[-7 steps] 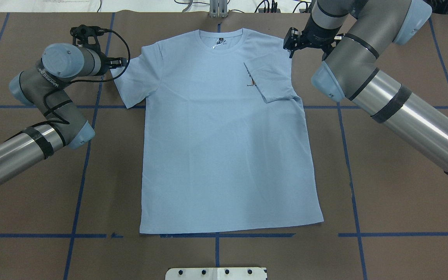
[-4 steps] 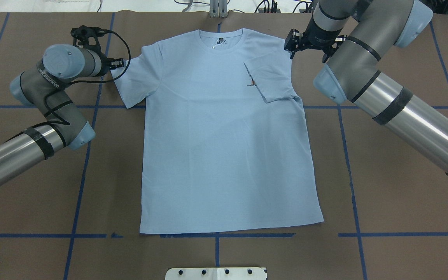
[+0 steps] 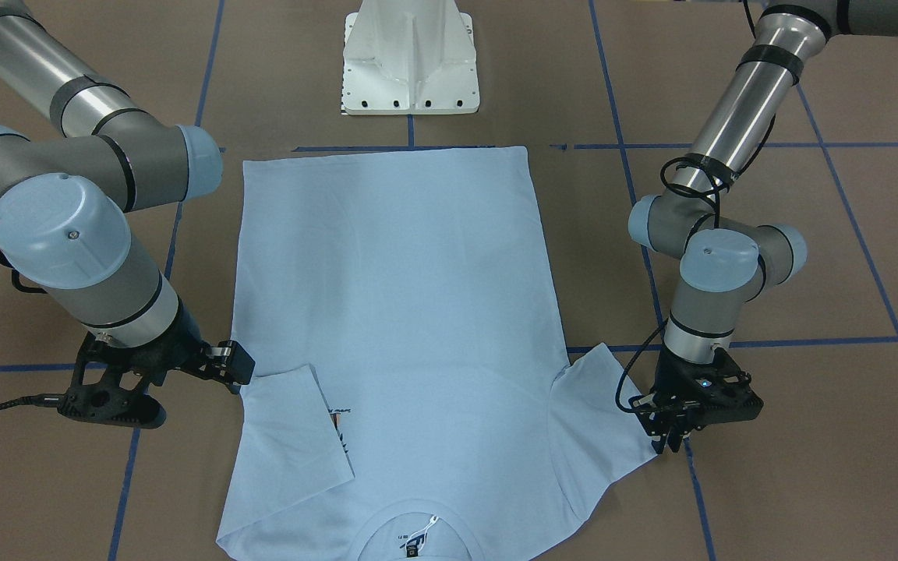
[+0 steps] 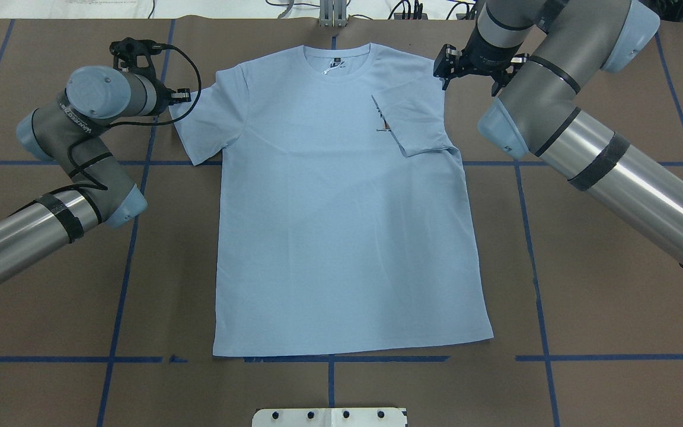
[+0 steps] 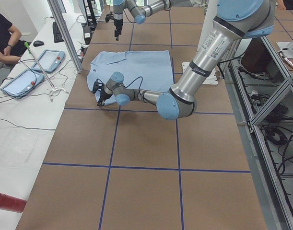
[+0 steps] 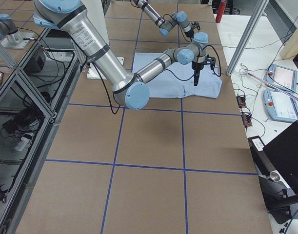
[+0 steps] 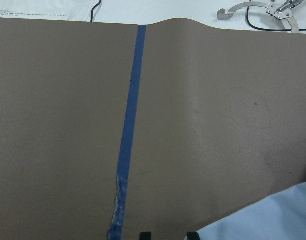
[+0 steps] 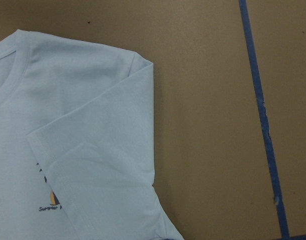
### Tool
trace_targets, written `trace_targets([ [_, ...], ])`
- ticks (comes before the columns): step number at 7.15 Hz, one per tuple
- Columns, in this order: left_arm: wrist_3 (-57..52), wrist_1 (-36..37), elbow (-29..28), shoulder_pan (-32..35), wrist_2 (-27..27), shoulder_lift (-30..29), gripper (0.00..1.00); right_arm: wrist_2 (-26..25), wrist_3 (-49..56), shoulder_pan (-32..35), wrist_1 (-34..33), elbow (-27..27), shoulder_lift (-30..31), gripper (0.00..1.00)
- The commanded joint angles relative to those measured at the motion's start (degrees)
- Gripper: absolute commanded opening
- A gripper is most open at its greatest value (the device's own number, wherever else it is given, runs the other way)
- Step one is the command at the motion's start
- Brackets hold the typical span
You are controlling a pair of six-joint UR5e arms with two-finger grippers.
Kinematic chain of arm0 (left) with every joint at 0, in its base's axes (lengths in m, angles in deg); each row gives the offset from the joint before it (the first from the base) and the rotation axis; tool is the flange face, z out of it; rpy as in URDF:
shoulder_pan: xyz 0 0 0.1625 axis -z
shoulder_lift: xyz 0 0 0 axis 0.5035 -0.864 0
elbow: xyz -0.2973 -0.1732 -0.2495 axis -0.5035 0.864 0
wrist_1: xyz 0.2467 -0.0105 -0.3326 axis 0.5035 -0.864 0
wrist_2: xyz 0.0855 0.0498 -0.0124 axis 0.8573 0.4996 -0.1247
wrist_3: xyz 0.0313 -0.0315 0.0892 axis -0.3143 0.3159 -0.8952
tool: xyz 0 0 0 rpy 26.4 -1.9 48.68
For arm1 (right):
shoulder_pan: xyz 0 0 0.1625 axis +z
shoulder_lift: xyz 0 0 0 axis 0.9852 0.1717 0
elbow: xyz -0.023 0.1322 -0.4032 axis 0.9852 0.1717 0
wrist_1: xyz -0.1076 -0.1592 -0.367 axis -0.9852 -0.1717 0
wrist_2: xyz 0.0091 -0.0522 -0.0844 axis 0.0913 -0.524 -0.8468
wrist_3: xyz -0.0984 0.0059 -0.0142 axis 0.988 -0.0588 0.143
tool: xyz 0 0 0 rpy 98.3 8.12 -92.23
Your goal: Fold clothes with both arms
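The light blue T-shirt (image 4: 341,225) lies flat and face up, with its neck label (image 4: 335,62) at the far edge. The sleeve on my right side (image 4: 415,121) is folded inward over the chest and half covers the palm-tree print (image 4: 384,126), which also shows in the right wrist view (image 8: 51,200). The other sleeve (image 4: 199,118) lies spread out. My left gripper (image 3: 669,438) is closing, low over the table just outside that sleeve's outer corner (image 7: 273,220). My right gripper (image 3: 110,405) looks open and empty beside the folded sleeve (image 3: 293,428).
The white pedestal base (image 3: 410,70) stands at the near edge behind the shirt's hem. Blue tape lines (image 4: 531,255) cross the brown table. An operators' bench with tablets (image 5: 41,62) and a metal post (image 5: 64,33) lies beyond the far edge.
The left wrist has shifted only slightly; the right wrist has stayed still. The shirt has not moved.
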Motion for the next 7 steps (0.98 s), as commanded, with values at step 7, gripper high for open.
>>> trace_targets([
  [7, 11.0, 26.9, 13.1, -6.0, 0.0, -13.5, 0.00, 0.0, 0.1, -0.1, 1.4, 0.0, 0.9, 1.00],
])
